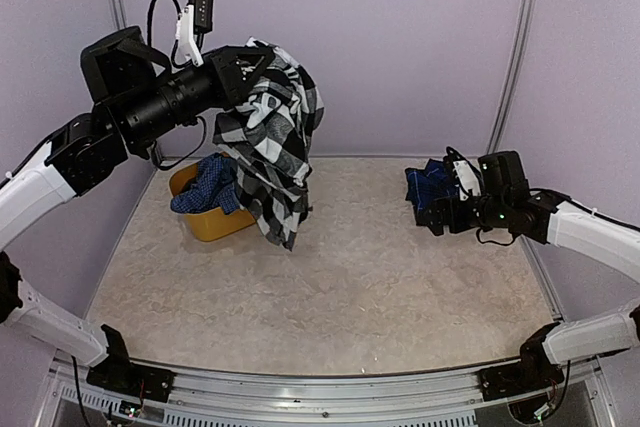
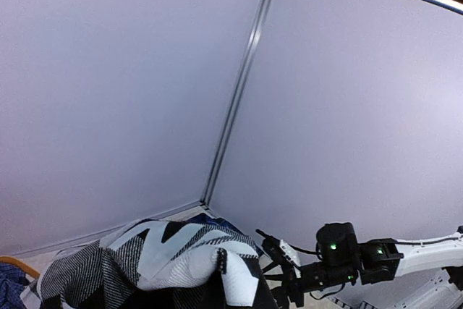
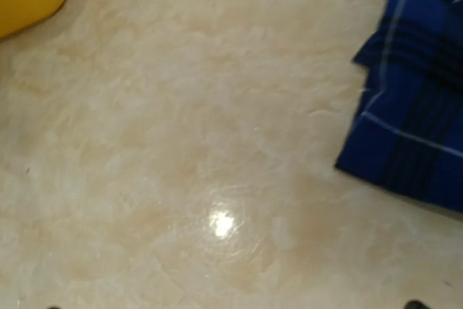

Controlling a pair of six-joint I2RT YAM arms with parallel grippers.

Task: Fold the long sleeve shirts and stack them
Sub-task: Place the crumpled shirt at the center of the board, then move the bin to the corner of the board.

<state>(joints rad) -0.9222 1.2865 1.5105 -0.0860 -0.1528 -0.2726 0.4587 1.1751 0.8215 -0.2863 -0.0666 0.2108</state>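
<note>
Walls (image 1: 400, 47): plain lilac panels are enclosing the back and sides, meeting at pale upright seams.
Counter (image 1: 350, 277): a beige marbled surface is carrying everything; in the right wrist view a lamp is glinting off it.
Left arm (image 1: 150, 107): is reaching high over the back left corner. The left jaws are clenching the top of the check shirt, but the cloth is hiding the fingers themselves.
Right arm (image 1: 590, 227): is lying low along the right side and pointing left. The right jaws are standing released and wide apart, with only bare counter showing between them in the wrist view.
Check shirt (image 1: 275, 147): black-and-white, bunched, is hanging from the left jaws clear of the counter. Its lower end is dangling in front of the tub's right side and blocking part of it. In the left wrist view it is filling the bottom edge.
Tub (image 1: 215, 225): yellow, is sitting at the back left.
Navy plaid shirt (image 1: 428, 185): folded, is lying flat at the right, just behind the right jaws.
Blue patterned cloth (image 1: 205, 187): is spilling over the tub's rim.
</note>
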